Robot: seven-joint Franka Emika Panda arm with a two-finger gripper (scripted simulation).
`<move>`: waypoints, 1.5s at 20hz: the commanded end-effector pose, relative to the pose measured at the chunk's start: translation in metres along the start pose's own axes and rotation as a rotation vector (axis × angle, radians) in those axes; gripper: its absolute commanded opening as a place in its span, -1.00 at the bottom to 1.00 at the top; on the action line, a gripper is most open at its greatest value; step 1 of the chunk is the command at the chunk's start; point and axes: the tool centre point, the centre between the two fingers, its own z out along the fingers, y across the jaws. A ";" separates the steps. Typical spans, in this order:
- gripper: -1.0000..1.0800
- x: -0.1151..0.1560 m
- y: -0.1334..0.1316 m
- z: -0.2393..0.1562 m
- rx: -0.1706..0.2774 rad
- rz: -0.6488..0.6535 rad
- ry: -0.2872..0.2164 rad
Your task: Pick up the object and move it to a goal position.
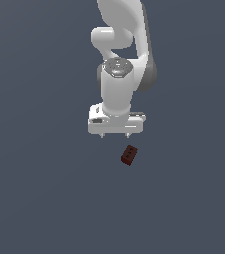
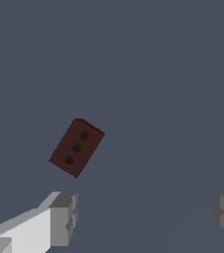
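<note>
One block (image 1: pixel 129 155) lies apart from the wide-spread gripper (image 1: pixel 115 135).

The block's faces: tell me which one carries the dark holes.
On the reddish-brown block, it is the broad face turned toward the wrist camera, with three holes in a row. The narrow side faces visible are plain. The open hand is not touching it.

Arm (image 1: pixel 118 74): glossy white, rounded shells, thick cylindrical links. Darker grey band along the side of the upper link, on the exterior view's right. Grey circular cap on the wrist joint, a small red dot at its edge. Tool (image 1: pixel 115 135): white boxy crossbar body with faint grey panel markings, two short pale finger stubs below. Wrist view: fingertips (image 2: pixel 64 217) are matte grey blocky pads with stepped edges, one on a white finger base.
</note>
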 end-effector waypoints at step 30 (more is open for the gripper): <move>0.92 0.004 -0.033 0.035 0.022 0.196 -0.026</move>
